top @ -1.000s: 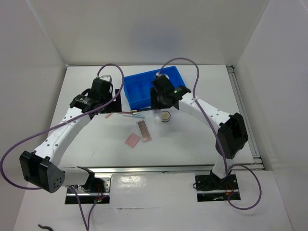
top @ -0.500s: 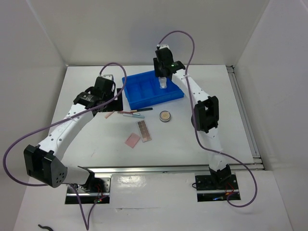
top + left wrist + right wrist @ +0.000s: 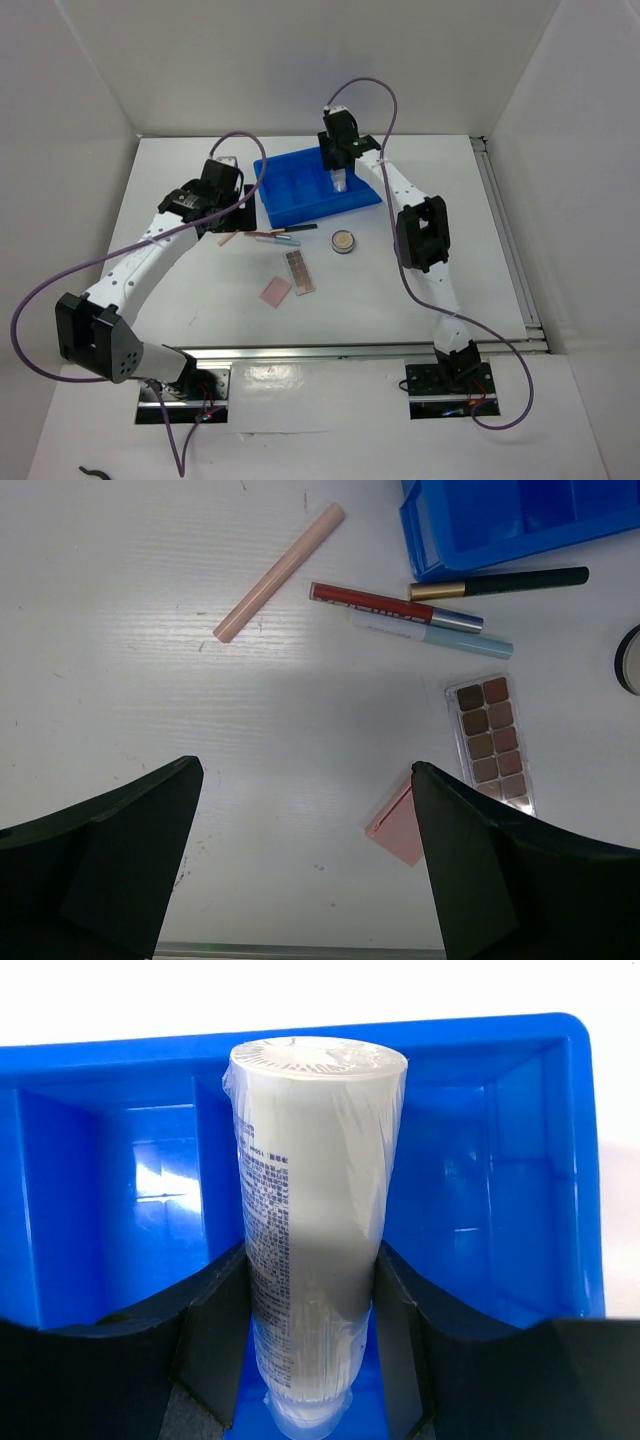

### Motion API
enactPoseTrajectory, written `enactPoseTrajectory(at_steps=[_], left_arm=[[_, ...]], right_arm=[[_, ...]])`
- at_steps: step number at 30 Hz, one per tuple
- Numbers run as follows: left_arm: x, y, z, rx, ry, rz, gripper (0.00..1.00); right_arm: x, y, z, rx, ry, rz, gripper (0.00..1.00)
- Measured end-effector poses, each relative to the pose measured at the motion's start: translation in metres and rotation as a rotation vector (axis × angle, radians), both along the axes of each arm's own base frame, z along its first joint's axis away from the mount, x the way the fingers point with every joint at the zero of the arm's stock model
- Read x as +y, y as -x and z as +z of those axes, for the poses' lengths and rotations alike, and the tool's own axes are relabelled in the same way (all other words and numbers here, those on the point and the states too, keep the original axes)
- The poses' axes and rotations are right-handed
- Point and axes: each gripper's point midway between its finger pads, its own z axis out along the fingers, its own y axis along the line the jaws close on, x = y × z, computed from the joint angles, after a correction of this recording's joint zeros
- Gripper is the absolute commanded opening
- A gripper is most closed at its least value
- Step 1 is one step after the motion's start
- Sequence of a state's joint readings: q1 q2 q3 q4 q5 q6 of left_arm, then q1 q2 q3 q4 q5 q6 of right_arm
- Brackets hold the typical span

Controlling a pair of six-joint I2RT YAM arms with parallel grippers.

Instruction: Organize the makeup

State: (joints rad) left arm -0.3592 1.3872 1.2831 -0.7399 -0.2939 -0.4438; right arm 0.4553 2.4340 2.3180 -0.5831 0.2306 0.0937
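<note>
The left arm (image 3: 150, 250) reaches from the near left corner of the desk (image 3: 370, 300) toward its far left part. The left end effector (image 3: 305, 780) faces down, jaws spread wide with nothing between them. The right arm (image 3: 420, 235) stretches to the far edge, elbow raised. The right end effector (image 3: 310, 1290) points down, clamped on the clear-white tube (image 3: 318, 1160).
</note>
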Motion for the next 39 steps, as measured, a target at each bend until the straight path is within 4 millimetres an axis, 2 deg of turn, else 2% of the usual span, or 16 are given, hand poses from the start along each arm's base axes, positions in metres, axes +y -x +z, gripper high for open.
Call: enactPoseTrajectory(at_steps=[2, 6, 7, 8, 9, 12, 15, 19, 20, 22, 24, 26, 27, 33, 35, 39], left_arm=[[0.0, -0.001, -0.003, 0.009, -0.003, 0.0, 1.0], [-0.001, -0.002, -0.008, 0.023, -0.004, -0.002, 1.0], [-0.002, -0.002, -0.009, 0.025, -0.005, -0.002, 1.0], [-0.002, -0.002, -0.009, 0.027, -0.005, -0.002, 1.0], [-0.002, -0.002, -0.01, 0.028, -0.005, -0.002, 1.0], [-0.003, -0.003, -0.008, 0.026, -0.003, -0.003, 1.0], [-0.003, -0.005, -0.005, 0.018, 0.0, -0.004, 1.0], [-0.003, -0.005, -0.005, 0.017, 0.0, -0.004, 1.0], [-0.003, -0.005, -0.005, 0.018, 0.0, -0.003, 1.0], [-0.003, -0.005, -0.005, 0.017, 0.001, -0.003, 1.0], [-0.003, -0.005, -0.005, 0.017, 0.002, 0.001, 1.0], [-0.003, -0.005, -0.004, 0.013, 0.006, 0.005, 1.0], [-0.002, -0.005, -0.003, 0.011, 0.012, 0.01, 1.0], [-0.003, -0.004, 0.001, 0.001, 0.046, 0.023, 1.0], [-0.002, -0.004, 0.001, 0.001, 0.046, 0.023, 1.0], [-0.003, -0.004, 0.001, 0.002, 0.048, 0.02, 1.0]], right_arm=[[0.0, 0.0, -0.007, 0.003, 0.002, -0.001, 0.41], [-0.005, 0.013, -0.044, 0.068, 0.026, 0.005, 0.68], [-0.005, 0.016, -0.051, 0.088, 0.03, 0.008, 0.8], [-0.005, 0.018, -0.052, 0.097, 0.03, 0.01, 0.86], [-0.005, 0.017, -0.049, 0.094, 0.032, 0.011, 0.87], [-0.002, 0.005, -0.018, 0.022, 0.009, 0.005, 0.87], [-0.006, 0.009, 0.014, -0.023, -0.021, -0.022, 0.85], [-0.023, 0.048, 0.061, -0.043, -0.079, -0.061, 0.83], [-0.028, 0.064, 0.073, -0.046, -0.103, -0.07, 0.85], [-0.037, 0.089, 0.092, -0.056, -0.149, -0.083, 0.96], [-0.045, 0.113, 0.099, -0.045, -0.185, -0.098, 1.0], [-0.05, 0.131, 0.089, -0.009, -0.208, -0.116, 1.0], [-0.051, 0.14, 0.075, 0.028, -0.214, -0.128, 1.0], [-0.05, 0.199, -0.033, 0.303, -0.158, -0.149, 1.0], [-0.047, 0.213, -0.051, 0.36, -0.158, -0.137, 1.0], [-0.036, 0.217, -0.056, 0.379, -0.188, -0.112, 1.0]])
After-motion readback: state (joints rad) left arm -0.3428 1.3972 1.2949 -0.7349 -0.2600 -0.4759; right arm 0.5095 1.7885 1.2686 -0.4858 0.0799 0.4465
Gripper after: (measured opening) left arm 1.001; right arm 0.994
